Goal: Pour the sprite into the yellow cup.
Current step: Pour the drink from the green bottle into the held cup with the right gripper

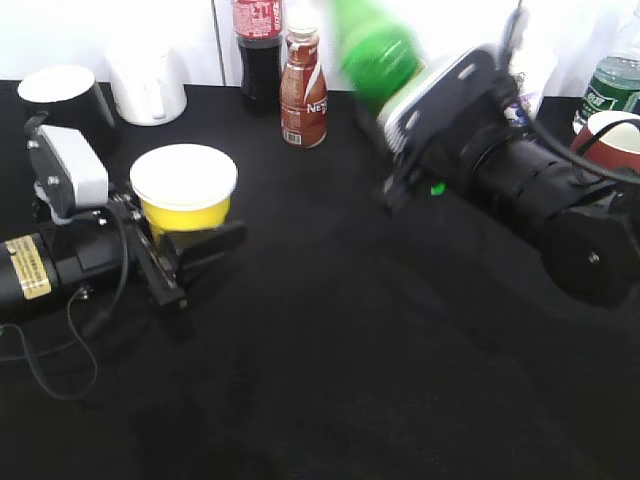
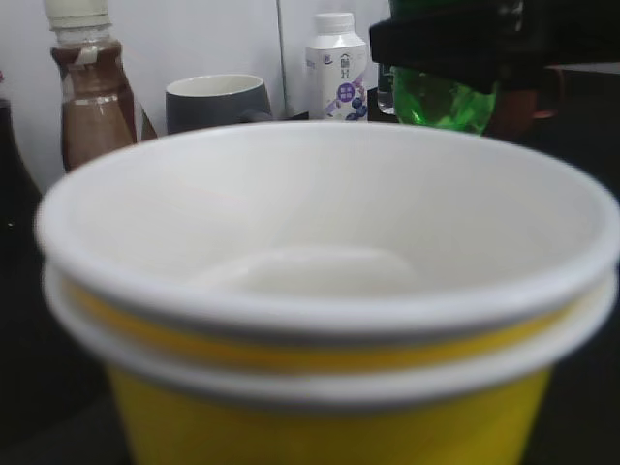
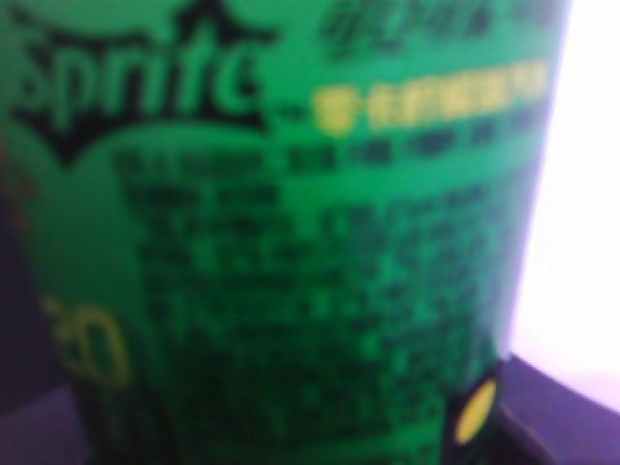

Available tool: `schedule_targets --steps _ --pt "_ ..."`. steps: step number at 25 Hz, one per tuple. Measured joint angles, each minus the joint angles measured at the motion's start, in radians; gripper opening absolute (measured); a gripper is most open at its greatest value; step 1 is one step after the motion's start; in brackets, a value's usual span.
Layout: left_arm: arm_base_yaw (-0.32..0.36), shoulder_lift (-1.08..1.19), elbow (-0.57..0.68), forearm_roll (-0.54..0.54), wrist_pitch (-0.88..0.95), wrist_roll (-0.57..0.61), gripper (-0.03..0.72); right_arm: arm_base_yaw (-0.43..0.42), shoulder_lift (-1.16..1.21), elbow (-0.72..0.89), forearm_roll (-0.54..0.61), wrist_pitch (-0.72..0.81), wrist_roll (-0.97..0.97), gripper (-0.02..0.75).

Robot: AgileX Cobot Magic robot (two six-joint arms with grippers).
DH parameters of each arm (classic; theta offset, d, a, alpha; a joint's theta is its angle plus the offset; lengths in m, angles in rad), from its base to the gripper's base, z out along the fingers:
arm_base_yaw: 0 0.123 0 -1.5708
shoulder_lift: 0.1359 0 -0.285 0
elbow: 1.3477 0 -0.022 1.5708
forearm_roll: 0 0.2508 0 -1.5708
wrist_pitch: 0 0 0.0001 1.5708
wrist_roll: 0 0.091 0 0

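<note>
The yellow cup (image 1: 186,200) with white rim and inside is held above the left of the black table. My left gripper (image 1: 190,250) is shut around its lower body; the cup fills the left wrist view (image 2: 320,291), hiding the jaws. The sprite (image 1: 376,52), a bright-green bottle, is held off the table at upper middle, tilted with its top leaning left, blurred. My right gripper (image 1: 405,140) is shut on its lower part. Its label fills the right wrist view (image 3: 281,242). The bottle's base also shows in the left wrist view (image 2: 441,97).
Along the back edge stand a black mug (image 1: 62,95), a white mug (image 1: 148,85), a dark cola bottle (image 1: 258,45) and a brown drink bottle (image 1: 303,90). At far right are a red mug (image 1: 612,140) and a green-labelled water bottle (image 1: 612,75).
</note>
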Motion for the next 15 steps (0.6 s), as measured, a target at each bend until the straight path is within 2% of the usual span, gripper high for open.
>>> schedule_targets --steps 3,8,15 --pt "-0.041 0.000 0.000 0.009 0.000 -0.001 0.440 0.000 0.000 0.000 -0.089 0.073 -0.163 0.438" --pt "-0.055 0.033 0.000 0.009 -0.001 -0.001 0.440 0.000 0.000 0.000 -0.088 0.095 -0.442 0.438" --pt "-0.055 0.051 0.000 0.040 0.000 -0.001 0.440 0.000 0.000 -0.001 -0.088 0.060 -0.616 0.438"
